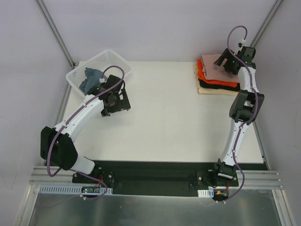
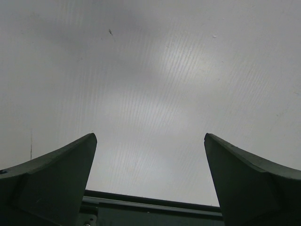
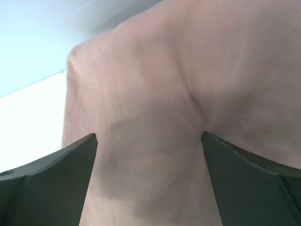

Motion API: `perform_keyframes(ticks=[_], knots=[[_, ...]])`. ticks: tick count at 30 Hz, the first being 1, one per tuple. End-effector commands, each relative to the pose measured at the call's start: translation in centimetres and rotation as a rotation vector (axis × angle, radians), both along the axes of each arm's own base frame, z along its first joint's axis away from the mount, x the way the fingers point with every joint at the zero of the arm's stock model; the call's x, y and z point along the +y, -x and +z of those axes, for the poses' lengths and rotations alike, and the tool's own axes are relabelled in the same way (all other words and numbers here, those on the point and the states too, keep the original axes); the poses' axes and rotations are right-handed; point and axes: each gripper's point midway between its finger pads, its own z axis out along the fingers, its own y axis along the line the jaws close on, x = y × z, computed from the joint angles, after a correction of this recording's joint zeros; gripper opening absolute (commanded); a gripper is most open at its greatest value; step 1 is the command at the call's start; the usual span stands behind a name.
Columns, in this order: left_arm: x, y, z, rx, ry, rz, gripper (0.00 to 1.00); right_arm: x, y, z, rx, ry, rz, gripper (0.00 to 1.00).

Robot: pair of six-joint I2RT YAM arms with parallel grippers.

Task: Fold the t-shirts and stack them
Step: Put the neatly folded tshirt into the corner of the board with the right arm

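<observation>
A stack of folded t-shirts sits at the table's far right: a dusty-pink one (image 1: 214,69) on top, then orange (image 1: 203,75), black (image 1: 218,85) and cream (image 1: 216,91). My right gripper (image 1: 229,63) is open and hovers just above the pink shirt (image 3: 155,94), which fills the right wrist view; it holds nothing. My left gripper (image 1: 114,96) is open and empty over bare white table (image 2: 150,84), just beside the basket. A blue-grey garment (image 1: 90,77) lies crumpled in the basket.
A white plastic basket (image 1: 113,60) stands at the far left corner of the table (image 1: 164,117). Metal frame posts run along the back corners. A black base rail holds both arms at the near edge.
</observation>
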Motion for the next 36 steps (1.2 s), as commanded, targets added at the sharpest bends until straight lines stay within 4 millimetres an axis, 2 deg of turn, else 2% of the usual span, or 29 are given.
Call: perform_keyframes(ticks=[1, 2, 4, 5, 6, 7, 8, 9, 10, 11, 12, 14, 15, 16, 17, 18, 19, 21, 22, 24, 25, 27, 28, 29, 33, 36], knots=[[0.1, 1.0, 2.2, -0.072, 0.059, 0.013, 0.99, 1.8, 1.7, 9.9, -0.141, -0.025, 0.065, 0.97], [0.3, 1.2, 2.3, -0.081, 0.058, 0.013, 0.99, 2.1, 2.6, 12.3, -0.175, -0.019, 0.073, 0.96], [0.8, 1.8, 3.1, -0.115, 0.054, 0.014, 0.99, 2.6, 4.1, 13.6, -0.169, -0.023, 0.077, 0.96], [1.0, 2.0, 3.3, -0.126, 0.055, 0.016, 0.99, 3.1, 5.6, 15.8, -0.195, -0.017, 0.084, 0.96], [1.2, 2.3, 3.9, -0.148, 0.062, 0.014, 0.99, 3.4, 6.7, 16.7, -0.199, -0.015, 0.083, 0.96], [1.4, 2.6, 3.8, -0.151, 0.062, 0.016, 0.99, 3.8, 7.7, 17.2, -0.201, -0.014, 0.082, 0.96], [1.4, 2.8, 3.9, -0.158, 0.068, 0.018, 0.99, 4.5, 9.2, 14.3, -0.126, -0.025, 0.079, 0.96], [1.5, 3.2, 4.4, -0.177, 0.079, 0.017, 0.99, 5.2, 11.3, 17.5, -0.191, 0.0, 0.077, 0.96], [1.7, 3.5, 4.1, -0.173, 0.079, 0.022, 0.99, 5.7, 12.5, 16.6, -0.172, 0.016, 0.08, 0.96], [1.8, 3.8, 4.1, -0.177, 0.082, 0.027, 0.99, 6.5, 14.4, 13.8, -0.104, 0.045, 0.061, 0.96], [1.9, 4.1, 4.5, -0.197, 0.091, 0.03, 0.99, 7.1, 16.8, 15.1, -0.131, 0.078, 0.04, 0.96], [2.2, 4.7, 4.0, -0.198, 0.096, 0.043, 0.99, 8.5, 19.6, 14.2, -0.133, 0.148, 0.0, 0.96], [2.3, 5.0, 4.2, -0.212, 0.104, 0.048, 0.99, 9.4, 22.4, 12.0, -0.123, 0.16, 0.002, 0.96], [2.3, 5.3, 3.8, -0.207, 0.111, 0.049, 0.99, 9.7, 23.6, 11.2, -0.12, 0.176, -0.007, 0.96], [2.4, 5.4, 3.6, -0.208, 0.113, 0.049, 0.99, 11.6, 25.0, 9.7, -0.098, 0.157, 0.024, 0.96], [2.4, 5.7, 3.7, -0.217, 0.119, 0.048, 0.99, 12.4, 26.9, 7.1, -0.051, 0.137, 0.038, 0.96], [2.5, 6.0, 3.2, -0.209, 0.119, 0.047, 0.99, 13.0, 28.3, 7.0, -0.061, 0.116, 0.039, 0.96], [2.5, 6.3, 3.4, -0.235, 0.138, 0.042, 0.99, 14.5, 30.2, 5.9, -0.061, 0.083, 0.069, 0.96], [2.5, 6.7, 2.8, -0.23, 0.143, 0.033, 0.99, 14.5, 32.0, 4.1, -0.048, 0.094, 0.072, 0.96], [2.3, 6.9, 3.2, -0.273, 0.174, 0.023, 0.99, 14.9, 33.5, 2.8, -0.055, 0.095, 0.087, 0.97], [2.2, 7.3, 2.4, -0.263, 0.182, 0.018, 0.99, 14.8, 34.7, 1.0, -0.031, 0.097, 0.089, 0.96], [2.1, 7.5, 2.3, -0.29, 0.21, 0.018, 0.99, 14.7, 36.1, 0.6, -0.058, 0.086, 0.089, 0.96], [2.0, 8.0, 1.2, -0.269, 0.222, 0.024, 0.99, 14.8, 36.6, 0.2, -0.057, 0.075, 0.091, 0.96], [1.8, 8.2, 1.0, -0.278, 0.239, 0.023, 0.99, 14.8, 37.6, -0.7, -0.057, 0.072, 0.1, 0.96], [1.0, 9.0, -1.4, -0.258, 0.294, -0.004, 0.99, 14.6, 39.1, -2.0, -0.08, 0.052, 0.087, 0.96], [0.6, 9.3, -2.1, -0.266, 0.319, -0.025, 0.99, 14.3, 39.5, -1.6, -0.124, 0.055, 0.076, 0.96]])
